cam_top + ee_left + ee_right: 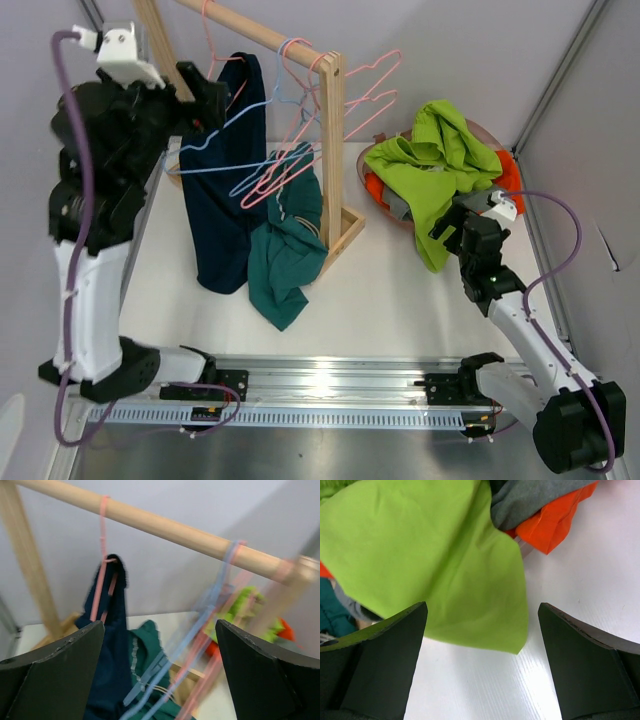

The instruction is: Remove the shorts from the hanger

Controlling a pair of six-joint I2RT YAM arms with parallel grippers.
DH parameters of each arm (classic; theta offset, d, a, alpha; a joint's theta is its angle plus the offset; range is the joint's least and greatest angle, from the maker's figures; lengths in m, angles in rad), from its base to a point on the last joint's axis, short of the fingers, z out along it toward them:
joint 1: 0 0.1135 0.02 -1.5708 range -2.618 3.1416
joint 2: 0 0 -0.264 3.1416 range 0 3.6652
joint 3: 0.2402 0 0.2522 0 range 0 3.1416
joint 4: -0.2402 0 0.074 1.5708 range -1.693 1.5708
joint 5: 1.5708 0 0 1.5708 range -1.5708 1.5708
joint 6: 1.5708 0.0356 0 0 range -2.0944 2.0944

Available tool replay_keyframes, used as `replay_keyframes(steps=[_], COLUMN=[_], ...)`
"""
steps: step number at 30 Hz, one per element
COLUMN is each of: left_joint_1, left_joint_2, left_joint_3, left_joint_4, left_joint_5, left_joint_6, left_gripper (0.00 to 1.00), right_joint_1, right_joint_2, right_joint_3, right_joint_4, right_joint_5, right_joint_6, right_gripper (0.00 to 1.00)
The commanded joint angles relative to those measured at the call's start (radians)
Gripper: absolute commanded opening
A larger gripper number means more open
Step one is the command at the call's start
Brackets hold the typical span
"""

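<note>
Four off so far: lime green shorts (440,150), grey pair (535,500), orange pair (372,186), heaped in pink tub (492,137) at right, teal shorts lying at foot of rack. Navy shorts (225,210) left hanging on rack (335,160). Left claw (157,625) and right claw (482,607) wide open, empty

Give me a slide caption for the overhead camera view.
Navy shorts hang from the wooden rack, teal shorts lie below; lime green shorts lie heaped on orange shorts at right.

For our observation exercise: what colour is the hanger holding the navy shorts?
The hanger is pink, clearest in the left wrist view.
</note>
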Motion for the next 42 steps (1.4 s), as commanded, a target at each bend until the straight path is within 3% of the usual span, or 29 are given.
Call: replay_keyframes(steps=[1, 6, 11, 16, 26, 30, 42], left_joint_1=[0.096, 0.263, 0.398, 0.432, 0.455, 0.455, 0.453], left_joint_2=[0.106, 0.254, 0.371, 0.468, 0.468, 0.479, 0.515], left_joint_3=[0.054, 0.142, 0.182, 0.237, 0.191, 0.186, 0.121], left_joint_4=[0.079, 0.095, 0.134, 0.117, 0.143, 0.116, 0.095], left_joint_5=[-0.058, 0.008, 0.211, 0.39, 0.608, 0.593, 0.593], left_joint_6=[0.039, -0.001, -0.073, -0.077, -0.074, -0.064, -0.048], left_gripper=[0.99, 0.99, 0.99, 0.98, 0.97, 0.84, 0.59], right_joint_1=[0.022, 0.053, 0.072, 0.079, 0.101, 0.101, 0.101], right_joint_2=[-0.052, -0.1, -0.123, -0.104, -0.042, -0.041, -0.045], right_joint_3=[-0.01, -0.021, -0.038, -0.052, -0.058, -0.058, -0.053], right_joint_4=[-0.003, -0.036, -0.045, -0.022, 0.018, 0.014, 0.007], right_joint_5=[-0.013, -0.024, -0.022, -0.007, 0.01, 0.019, 0.033], right_joint_6=[0.025, 0.036, 0.042, 0.044, 0.053, 0.048, 0.034], right_gripper=[0.99, 0.99, 1.0, 0.99, 0.99, 0.99, 0.99])
